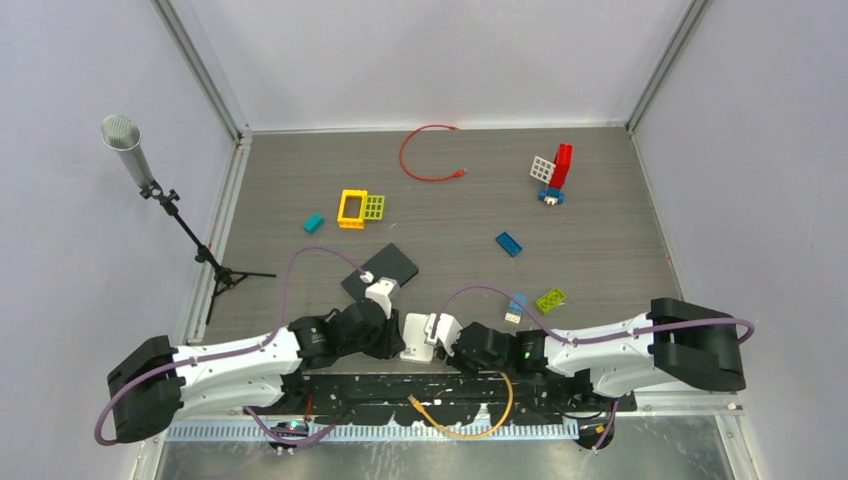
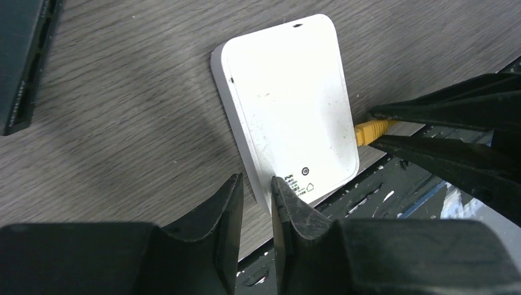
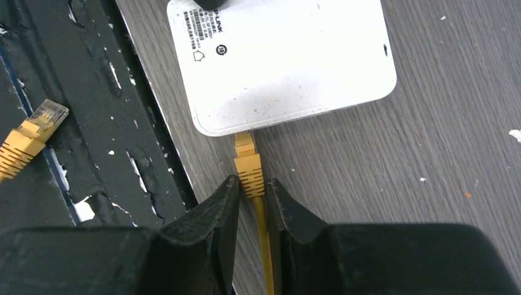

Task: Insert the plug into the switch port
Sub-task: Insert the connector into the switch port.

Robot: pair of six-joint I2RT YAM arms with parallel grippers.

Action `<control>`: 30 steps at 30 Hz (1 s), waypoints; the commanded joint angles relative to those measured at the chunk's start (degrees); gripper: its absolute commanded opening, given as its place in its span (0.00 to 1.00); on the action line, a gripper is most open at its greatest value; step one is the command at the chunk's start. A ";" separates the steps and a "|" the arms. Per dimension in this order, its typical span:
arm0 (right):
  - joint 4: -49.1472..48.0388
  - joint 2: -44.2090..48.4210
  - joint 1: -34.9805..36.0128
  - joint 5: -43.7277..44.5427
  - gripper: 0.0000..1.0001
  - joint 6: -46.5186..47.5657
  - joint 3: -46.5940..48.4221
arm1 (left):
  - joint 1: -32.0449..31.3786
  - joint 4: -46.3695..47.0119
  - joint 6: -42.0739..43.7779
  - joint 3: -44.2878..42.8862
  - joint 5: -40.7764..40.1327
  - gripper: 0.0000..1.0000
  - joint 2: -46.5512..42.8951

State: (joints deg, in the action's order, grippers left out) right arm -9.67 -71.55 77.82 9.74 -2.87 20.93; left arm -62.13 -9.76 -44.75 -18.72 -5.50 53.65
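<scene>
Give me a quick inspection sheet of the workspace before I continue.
Surface: grey wood-grain table.
Job's things: white switch at the near table edge; yellow plug at its side port, seating depth unclear.
Clutter: toy bricks, black pad.
Grippers: left gripper shut on switch's edge; right gripper flanks plug, grip unclear.
Cables: red cable loose; spare yellow plug end on black base plate.
Surroundings: microphone on stand, enclosure walls.

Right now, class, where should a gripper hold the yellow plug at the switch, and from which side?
Hold the yellow plug by its ribbed boot, just behind the tip, coming from the cable end, a finger on each long side. It points straight at the white switch, so a push stays in line; the cable would likely bend.
</scene>
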 commanded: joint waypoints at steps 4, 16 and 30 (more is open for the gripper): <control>-3.89 -1.58 -0.04 -2.09 0.27 0.85 1.13 | -0.18 -2.16 2.53 -3.21 -3.53 0.25 0.63; -9.14 -2.65 -0.04 -2.19 0.16 0.99 -0.23 | -0.16 1.72 2.91 -4.01 -1.70 0.25 5.13; -8.87 -4.55 -0.04 -0.05 0.01 -0.68 0.90 | -0.18 3.69 2.15 -2.31 -0.71 0.25 5.07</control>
State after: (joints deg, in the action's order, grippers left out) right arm -15.70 -75.13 77.82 7.92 -2.94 21.06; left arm -61.84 -8.58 -42.61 -21.54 -8.40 58.59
